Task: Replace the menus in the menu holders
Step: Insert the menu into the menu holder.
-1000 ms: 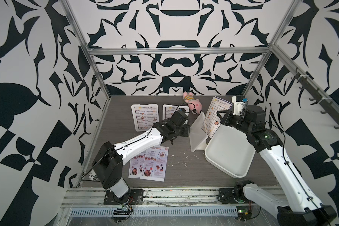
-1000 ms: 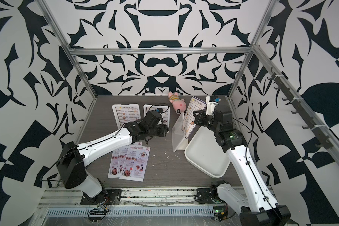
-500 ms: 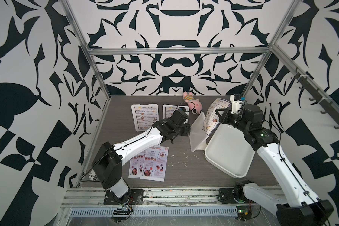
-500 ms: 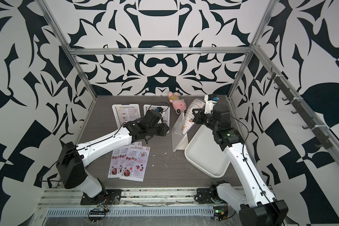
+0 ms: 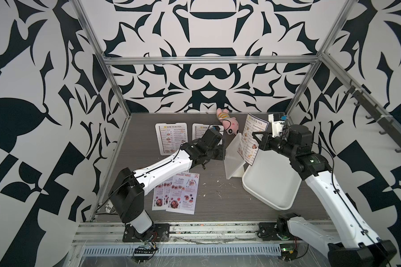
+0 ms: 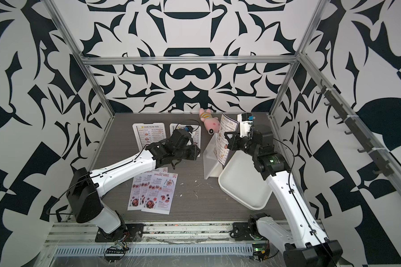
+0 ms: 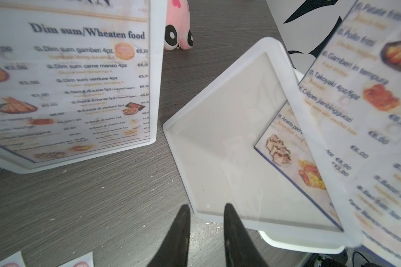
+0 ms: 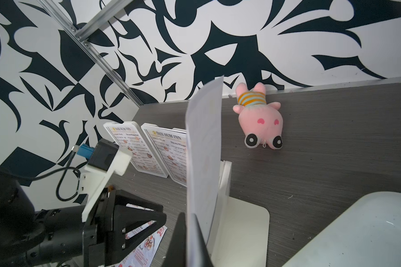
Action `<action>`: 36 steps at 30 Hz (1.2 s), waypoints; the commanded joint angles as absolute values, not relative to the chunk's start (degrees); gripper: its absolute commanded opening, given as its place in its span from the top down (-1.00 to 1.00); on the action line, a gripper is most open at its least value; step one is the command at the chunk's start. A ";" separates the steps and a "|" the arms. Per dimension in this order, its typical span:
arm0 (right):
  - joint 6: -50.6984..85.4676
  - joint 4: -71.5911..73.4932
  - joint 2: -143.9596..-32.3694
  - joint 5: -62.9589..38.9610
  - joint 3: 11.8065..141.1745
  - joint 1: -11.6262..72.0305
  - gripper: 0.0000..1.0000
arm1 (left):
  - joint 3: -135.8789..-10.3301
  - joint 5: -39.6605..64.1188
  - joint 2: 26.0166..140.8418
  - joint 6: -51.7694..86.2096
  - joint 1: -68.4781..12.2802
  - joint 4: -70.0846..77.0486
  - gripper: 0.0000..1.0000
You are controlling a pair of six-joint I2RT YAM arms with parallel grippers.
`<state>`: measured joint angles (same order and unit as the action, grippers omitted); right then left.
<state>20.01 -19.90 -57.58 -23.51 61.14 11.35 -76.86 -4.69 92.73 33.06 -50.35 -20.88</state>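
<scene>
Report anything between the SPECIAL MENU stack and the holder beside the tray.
Only crumbs lie on the table between the SPECIAL MENU stack and the holder. But the DIM SUM INN sheet, pinched by the right gripper, is not out yet: its lower corner shows behind the holder's pane. The left gripper sits at the holder's edge.
</scene>
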 commanded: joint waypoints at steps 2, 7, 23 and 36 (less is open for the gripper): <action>18.39 -17.01 -57.69 -22.70 62.50 11.53 1.00 | -77.61 -4.22 92.81 33.13 -50.10 -21.72 0.43; 20.17 -12.02 -57.15 -20.21 59.71 12.54 1.00 | -77.54 -4.20 92.82 33.29 -50.10 -21.80 0.44; 21.06 -4.70 -56.87 -8.70 55.96 18.70 1.00 | -76.77 -3.55 92.80 33.66 -50.10 -20.84 0.45; 22.28 0.70 -54.80 -5.67 51.97 19.16 1.00 | -77.24 -2.71 93.45 33.71 -50.10 -20.73 0.45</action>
